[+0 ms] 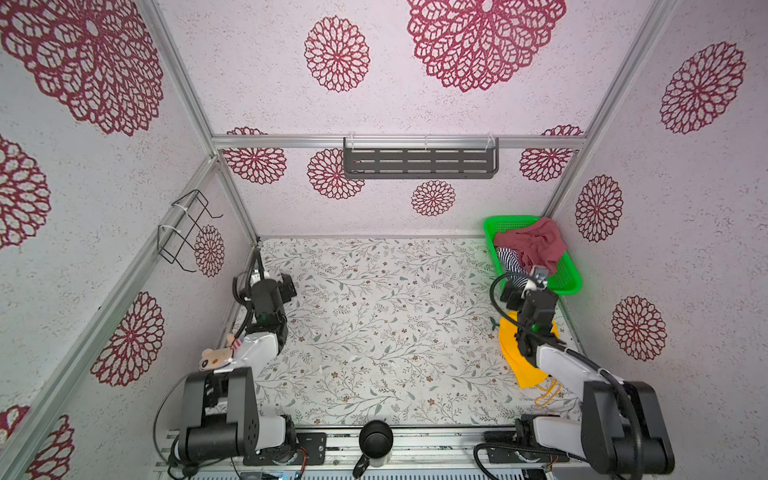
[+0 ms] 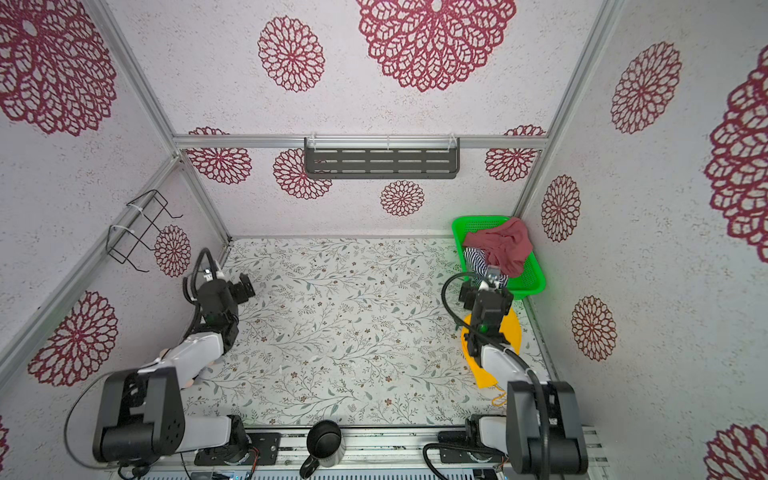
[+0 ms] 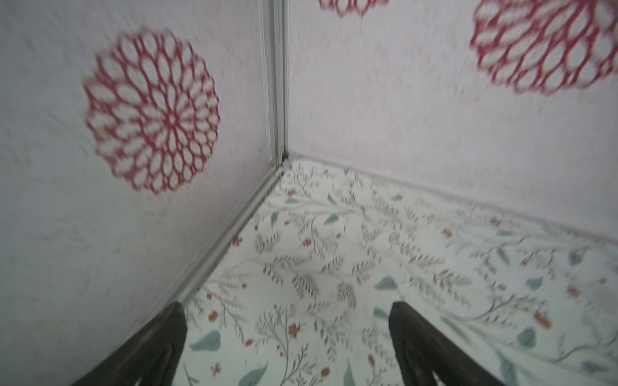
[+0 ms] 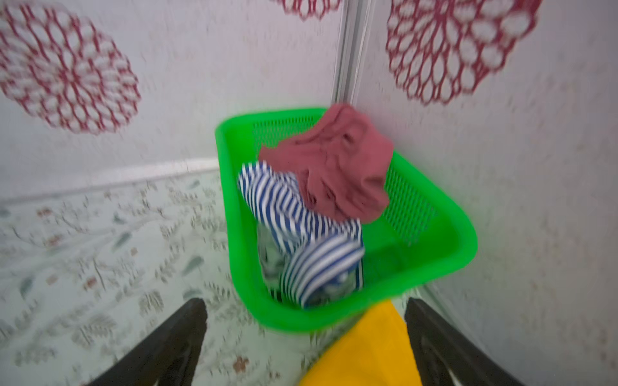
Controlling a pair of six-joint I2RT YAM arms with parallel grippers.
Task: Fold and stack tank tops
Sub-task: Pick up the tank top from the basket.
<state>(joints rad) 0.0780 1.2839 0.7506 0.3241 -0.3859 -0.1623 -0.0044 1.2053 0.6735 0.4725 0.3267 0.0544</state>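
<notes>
The dusty red tank top (image 1: pixel 536 245) (image 2: pixel 505 245) (image 4: pixel 334 167) lies crumpled in a green basket (image 1: pixel 571 286) (image 2: pixel 536 284) (image 4: pixel 229 200) at the table's far right corner. The navy-and-white striped tank top (image 1: pixel 509 259) (image 2: pixel 476 259) (image 4: pixel 294 217) is bunched beside and partly under it, in the same basket. My right gripper (image 1: pixel 515 293) (image 2: pixel 471 293) (image 4: pixel 304 302) hovers just in front of the basket's near rim, open and holding nothing. My left gripper (image 1: pixel 286 284) (image 2: pixel 243 289) (image 3: pixel 287 305) is open and holds nothing, well above the floral table near the far left corner.
A yellow cloth (image 1: pixel 513 353) (image 2: pixel 515 328) (image 4: pixel 368 351) lies on the table under the right arm. A black mug (image 1: pixel 376 442) (image 2: pixel 326 440) stands at the front edge. A dark shelf (image 1: pixel 419 160) hangs on the back wall, a wire rack (image 1: pixel 187 230) on the left wall.
</notes>
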